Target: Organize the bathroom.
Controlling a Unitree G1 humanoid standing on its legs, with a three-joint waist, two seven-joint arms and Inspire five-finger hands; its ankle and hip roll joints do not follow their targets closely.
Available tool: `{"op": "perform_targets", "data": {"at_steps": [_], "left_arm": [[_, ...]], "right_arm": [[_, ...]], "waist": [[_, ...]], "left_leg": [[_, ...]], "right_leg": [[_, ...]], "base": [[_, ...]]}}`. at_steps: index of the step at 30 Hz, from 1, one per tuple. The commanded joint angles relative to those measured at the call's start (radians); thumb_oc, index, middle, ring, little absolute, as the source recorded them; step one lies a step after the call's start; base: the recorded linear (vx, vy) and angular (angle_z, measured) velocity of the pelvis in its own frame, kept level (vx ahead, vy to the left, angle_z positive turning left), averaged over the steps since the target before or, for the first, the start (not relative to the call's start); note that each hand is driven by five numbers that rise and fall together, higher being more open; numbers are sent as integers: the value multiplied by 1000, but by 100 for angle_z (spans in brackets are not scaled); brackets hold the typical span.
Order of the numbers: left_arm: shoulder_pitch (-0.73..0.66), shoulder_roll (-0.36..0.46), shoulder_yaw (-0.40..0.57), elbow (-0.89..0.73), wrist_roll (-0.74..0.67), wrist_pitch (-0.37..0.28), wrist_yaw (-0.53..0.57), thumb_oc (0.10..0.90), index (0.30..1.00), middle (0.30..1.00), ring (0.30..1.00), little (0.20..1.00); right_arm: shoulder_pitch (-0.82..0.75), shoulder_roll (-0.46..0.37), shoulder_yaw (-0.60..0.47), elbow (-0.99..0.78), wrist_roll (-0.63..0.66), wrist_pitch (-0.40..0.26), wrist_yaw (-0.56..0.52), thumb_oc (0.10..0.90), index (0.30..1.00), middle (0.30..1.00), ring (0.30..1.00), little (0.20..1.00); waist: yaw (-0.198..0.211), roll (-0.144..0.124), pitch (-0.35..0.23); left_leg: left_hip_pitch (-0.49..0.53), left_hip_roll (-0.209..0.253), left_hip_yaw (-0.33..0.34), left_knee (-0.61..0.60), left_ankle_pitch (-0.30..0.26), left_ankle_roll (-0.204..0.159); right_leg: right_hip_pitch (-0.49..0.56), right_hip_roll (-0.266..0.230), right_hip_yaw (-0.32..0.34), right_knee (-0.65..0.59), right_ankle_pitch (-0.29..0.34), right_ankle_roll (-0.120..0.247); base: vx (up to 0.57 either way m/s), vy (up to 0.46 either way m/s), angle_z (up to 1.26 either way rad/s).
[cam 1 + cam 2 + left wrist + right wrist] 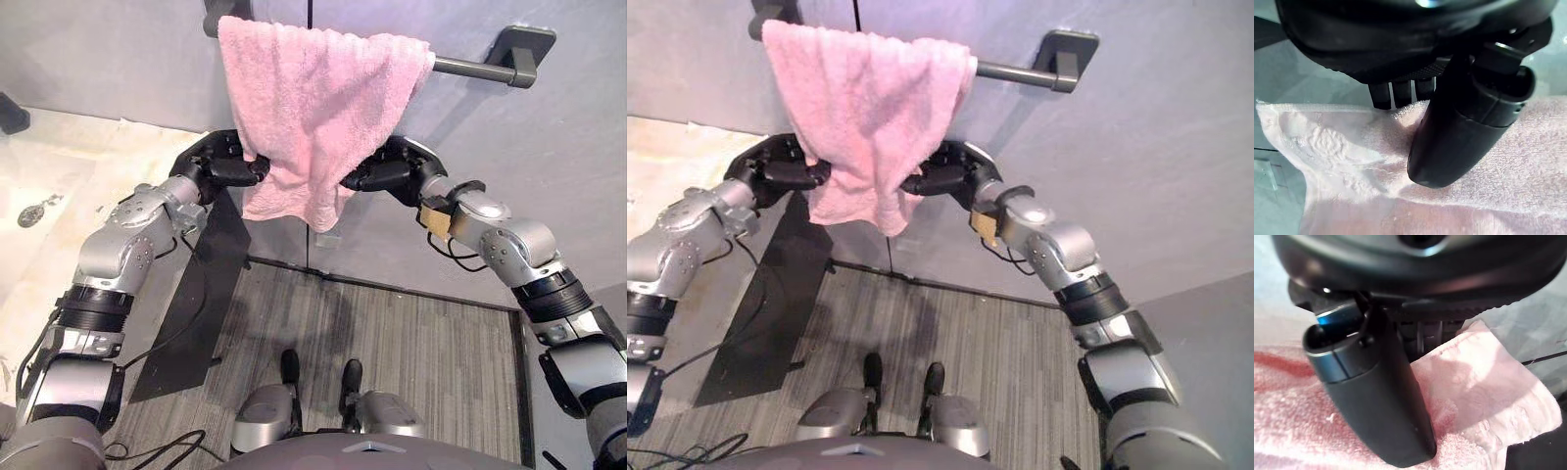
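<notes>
A pink towel (313, 108) hangs folded over a dark wall rail (480, 69) on the grey wall. My left hand (220, 166) pinches the towel's lower left edge, thumb (1464, 127) pressed on the cloth against the fingers behind it. My right hand (392, 171) is open around the lower right edge, thumb (1376, 396) on the pink towel (1479, 396). Both hands sit well below the rail, level with each other.
The rail's bracket (524, 49) sticks out from the wall at upper right. A pale sink counter with a round drain (31, 213) lies to the left. Grey plank flooring (411, 352) runs below the wall, with a dark strip (186, 313) along its left.
</notes>
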Motion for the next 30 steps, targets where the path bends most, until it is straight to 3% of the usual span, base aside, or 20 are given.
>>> {"op": "perform_targets", "data": {"at_steps": [1, 3, 4, 5, 6, 7, 14, 15, 17, 18, 19, 20, 21, 22, 23, 25, 26, 27, 28, 30], "left_arm": [[3, -50, -79, 22, 20, -34, -12, 400, 300, 300, 300, 300], [5, -51, -84, 19, 18, -26, -9, 400, 300, 300, 300, 300], [9, -57, -88, 19, 20, -21, -11, 441, 361, 361, 361, 361], [12, -58, -87, 18, 25, -15, -13, 546, 519, 519, 519, 519], [14, -58, -86, 17, 26, -10, -11, 717, 775, 775, 775, 775], [17, -59, -87, 17, 24, -7, -7, 800, 900, 900, 900, 900], [30, -48, -80, 2, 15, 4, 3, 800, 900, 900, 900, 900], [31, -46, -77, 0, 12, 5, 6, 753, 829, 829, 829, 829], [29, -46, -77, 0, 8, 4, 11, 742, 813, 813, 813, 813], [27, -44, -77, 2, 5, 1, 11, 657, 686, 686, 686, 686], [26, -44, -77, 2, 5, 0, 10, 626, 639, 639, 639, 639], [22, -45, -77, 7, 11, -3, 8, 568, 552, 552, 552, 552], [20, -45, -78, 8, 11, -3, 8, 558, 538, 538, 538, 538], [17, -46, -80, 13, 14, -6, 6, 524, 486, 486, 486, 486], [15, -46, -81, 14, 14, -4, 7, 516, 474, 474, 474, 474], [10, -45, -83, 18, 12, -2, 10, 558, 538, 538, 538, 538], [9, -45, -84, 20, 12, -3, 9, 573, 559, 559, 559, 559], [8, -44, -84, 21, 12, -2, 7, 653, 679, 679, 679, 679], [4, -42, -88, 26, 13, 1, 7, 800, 900, 900, 900, 900], [4, -42, -88, 26, 14, 2, 7, 800, 900, 900, 900, 900]], "right_arm": [[-305, 76, -32, 25, 4, -230, -16, 800, 900, 900, 900, 900], [-303, 72, -32, 30, 1, -228, -20, 800, 900, 900, 900, 900], [-300, 68, -32, 31, -2, -224, -23, 800, 900, 900, 900, 900], [-298, 67, -34, 29, -8, -217, -25, 800, 900, 900, 900, 900], [-295, 66, -36, 30, -20, -211, -24, 800, 900, 900, 900, 900], [-292, 62, -36, 30, -30, -205, -22, 800, 900, 900, 900, 900], [-245, 27, -49, 43, -48, -205, -1, 800, 900, 900, 900, 900], [-239, 24, -52, 42, -54, -203, -1, 800, 900, 900, 900, 900], [-238, 18, -52, 39, -58, -200, 1, 800, 900, 900, 900, 900], [-238, 14, -53, 38, -53, -199, 2, 800, 900, 900, 900, 900], [-237, 13, -53, 38, -53, -199, 3, 800, 900, 900, 900, 900], [-237, 10, -56, 39, -48, -197, 19, 753, 829, 829, 829, 829], [-237, 10, -55, 40, -48, -198, 19, 703, 754, 754, 754, 754], [-238, 10, -53, 42, -50, -197, 20, 571, 556, 556, 556, 556], [-240, 10, -52, 42, -50, -195, 19, 547, 521, 521, 521, 521], [-242, 8, -49, 45, -54, -193, 17, 598, 596, 596, 596, 596], [-242, 8, -49, 46, -56, -194, 17, 662, 693, 693, 693, 693], [-240, 8, -49, 47, -59, -194, 15, 800, 900, 900, 900, 900], [-238, 8, -48, 50, -69, -192, 20, 800, 900, 900, 900, 900], [-236, 8, -48, 51, -76, -189, 20, 800, 900, 900, 900, 900]], "waist": [[71, -2, -287], [70, -2, -288], [69, -2, -289], [68, -2, -289], [67, -1, -289], [65, 0, -290], [53, 1, -287], [52, 1, -287], [49, 2, -285], [47, 2, -285], [47, 3, -285], [43, 3, -284], [43, 3, -283], [42, 4, -283], [41, 4, -282], [40, 5, -281], [39, 5, -281], [40, 5, -281], [38, 7, -279], [38, 7, -279]], "left_leg": [[72, 49, -24, 32, -87, -67], [75, 49, -24, 30, -87, -67], [78, 48, -24, 26, -87, -66], [80, 49, -24, 24, -87, -66], [81, 49, -24, 23, -86, -66], [82, 49, -23, 21, -86, -65], [89, 48, -20, 19, -87, -64], [90, 48, -20, 18, -87, -64], [91, 49, -17, 18, -86, -64], [91, 49, -17, 17, -85, -64], [92, 49, -16, 16, -85, -64], [93, 50, -15, 15, -84, -64], [93, 50, -14, 15, -84, -64], [93, 49, -14, 16, -85, -64], [94, 49, -14, 16, -85, -64], [96, 50, -14, 16, -85, -63], [95, 49, -14, 16, -85, -63], [96, 50, -14, 16, -86, -63], [98, 49, -15, 13, -85, -62], [99, 48, -15, 13, -86, -62]], "right_leg": [[30, -32, 9, 16, -113, 103], [31, -32, 10, 13, -111, 105], [32, -30, 11, 12, -110, 105], [32, -30, 12, 12, -111, 105], [32, -30, 13, 13, -111, 106], [32, -29, 13, 13, -111, 106], [34, -26, 23, 11, -110, 106], [34, -25, 25, 10, -110, 106], [34, -25, 27, 11, -111, 106], [33, -24, 28, 11, -111, 105], [33, -24, 29, 11, -111, 106], [33, -24, 31, 11, -110, 106], [33, -24, 31, 12, -111, 105], [33, -24, 31, 12, -112, 105], [33, -24, 32, 14, -112, 105], [33, -24, 32, 16, -114, 105], [34, -24, 33, 16, -114, 105], [34, -24, 32, 16, -114, 105], [35, -24, 34, 18, -115, 105], [35, -24, 34, 17, -115, 105]], "base": [[6, -3, 5], [4, -3, 6], [5, -1, 5], [4, 0, 5], [1, 1, 3], [0, 0, 0], [0, 0, 0], [0, 0, 0], [0, 0, 0], [0, 0, 0], [0, 0, 0], [0, 0, 0], [0, 0, 0], [0, 0, 0], [0, 0, 0], [0, 0, 0], [0, 0, 0], [0, 0, 0], [0, 0, 0], [0, 0, 0]]}}
